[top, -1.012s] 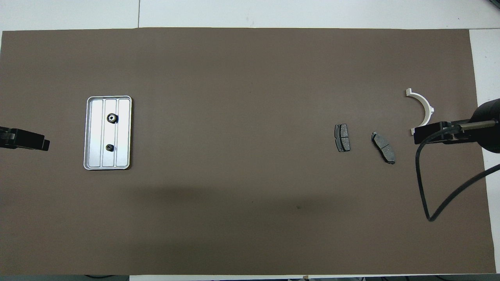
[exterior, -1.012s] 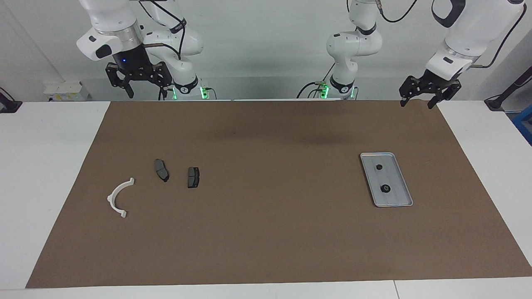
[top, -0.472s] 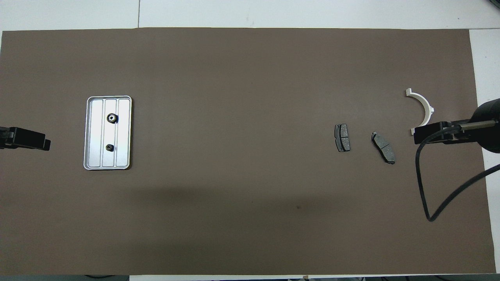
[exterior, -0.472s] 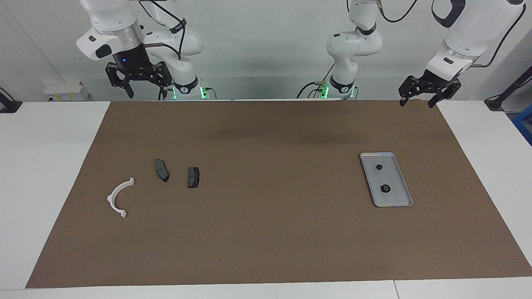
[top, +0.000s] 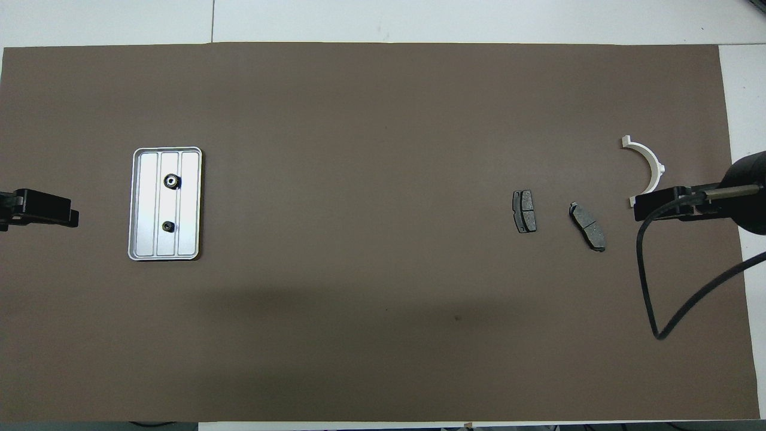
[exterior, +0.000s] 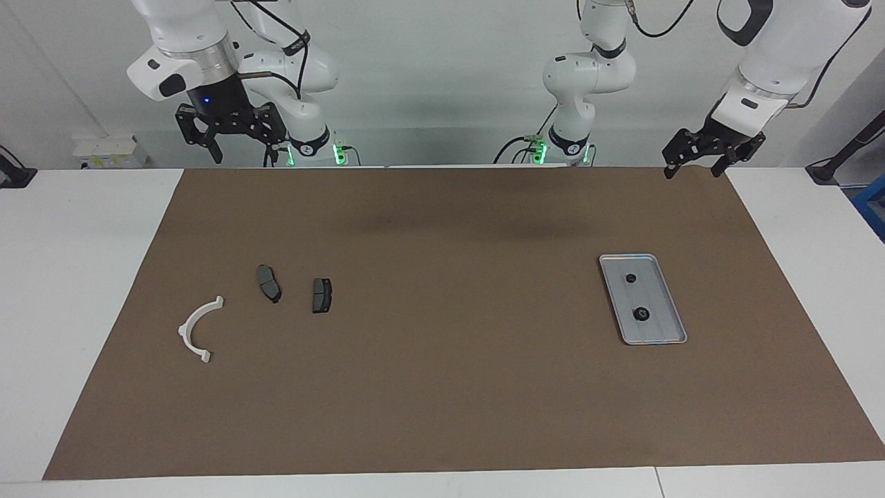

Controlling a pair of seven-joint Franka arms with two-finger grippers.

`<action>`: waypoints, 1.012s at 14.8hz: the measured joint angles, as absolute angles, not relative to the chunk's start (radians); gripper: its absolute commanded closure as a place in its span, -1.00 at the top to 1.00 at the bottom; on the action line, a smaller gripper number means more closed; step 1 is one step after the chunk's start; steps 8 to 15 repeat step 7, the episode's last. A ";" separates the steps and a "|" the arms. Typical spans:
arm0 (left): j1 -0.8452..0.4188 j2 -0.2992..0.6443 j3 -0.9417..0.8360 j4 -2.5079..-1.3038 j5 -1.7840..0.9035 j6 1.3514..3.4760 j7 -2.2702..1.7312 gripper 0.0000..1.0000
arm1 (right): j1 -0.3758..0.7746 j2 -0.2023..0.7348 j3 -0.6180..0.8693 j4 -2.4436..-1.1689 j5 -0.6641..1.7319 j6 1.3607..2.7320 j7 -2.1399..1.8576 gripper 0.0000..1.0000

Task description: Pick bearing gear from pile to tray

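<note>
Two small black round gears (exterior: 637,296) in silver ribbed tray (exterior: 667,303); left gripper (exterior: 693,167), right gripper (exterior: 235,151) spread, empty.

Mat (exterior: 456,387) open btwn tray (exterior: 674,304) & brake pads (exterior: 321,295).

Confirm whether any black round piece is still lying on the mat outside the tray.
No: both black round pieces lie inside the tray; on the mat only the white bracket and two brake pads remain.
</note>
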State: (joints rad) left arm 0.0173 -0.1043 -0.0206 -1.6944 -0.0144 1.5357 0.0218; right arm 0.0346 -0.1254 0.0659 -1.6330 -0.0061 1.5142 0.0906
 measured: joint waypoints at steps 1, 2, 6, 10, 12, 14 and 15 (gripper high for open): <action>0.017 -0.104 -0.021 -1.694 -0.014 1.536 0.021 1.00 | 0.035 -0.125 0.066 -1.633 -0.006 1.514 0.091 1.00; 0.017 -0.104 -0.021 -1.694 -0.014 1.537 0.019 1.00 | 0.035 -0.125 0.066 -1.633 -0.006 1.514 0.091 1.00; 0.017 -0.104 -0.022 -1.694 -0.014 1.538 0.017 1.00 | 0.035 -0.125 0.066 -1.633 -0.006 1.514 0.091 1.00; 0.017 -0.104 -0.022 -1.694 -0.014 1.538 0.016 1.00 | 0.035 -0.125 0.066 -1.633 -0.006 1.514 0.091 1.00; 0.017 -0.104 -0.022 -1.694 -0.014 1.538 0.016 1.00 | 0.035 -0.125 0.066 -1.633 -0.006 1.514 0.091 1.00; 0.017 -0.104 -0.022 -1.694 -0.014 1.538 0.016 1.00 | 0.035 -0.125 0.066 -1.633 -0.006 1.514 0.091 1.00; 0.017 -0.104 -0.022 -1.694 -0.014 1.538 0.016 1.00 | 0.035 -0.125 0.066 -1.633 -0.006 1.514 0.091 1.00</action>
